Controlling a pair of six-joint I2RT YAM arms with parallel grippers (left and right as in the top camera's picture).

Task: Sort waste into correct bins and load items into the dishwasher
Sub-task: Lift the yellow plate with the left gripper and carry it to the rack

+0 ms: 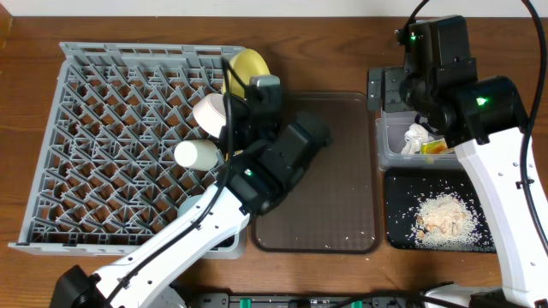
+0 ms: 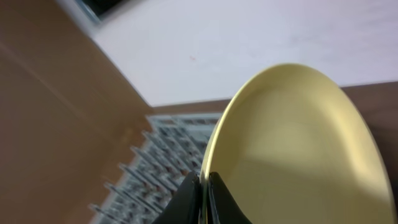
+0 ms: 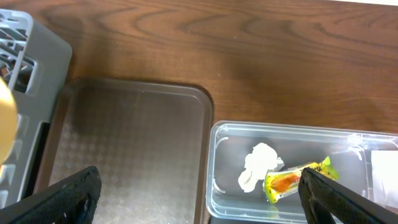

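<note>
My left gripper [image 2: 204, 186] is shut on the rim of the round yellow plate [image 2: 298, 149], holding it on edge over the right side of the grey dish rack [image 1: 103, 137]; the plate also shows in the overhead view [image 1: 246, 67]. A cream cup [image 1: 195, 155] and a pinkish-white small bowl [image 1: 210, 113] sit in the rack. My right gripper [image 3: 199, 190] is open and empty above the clear tub [image 3: 292, 134], which holds the white tissue [image 3: 258, 165] and the snack wrapper [image 3: 292, 180]. Food scraps [image 1: 443, 216] lie in the black tub [image 1: 398, 184]. The blue bowl is partly hidden behind my left arm, and the chopsticks are out of view.
The brown serving tray [image 1: 342, 154] lies between the rack and the tubs, with a few crumbs near its front edge. My left arm reaches across the tray's left part and the rack's front right corner.
</note>
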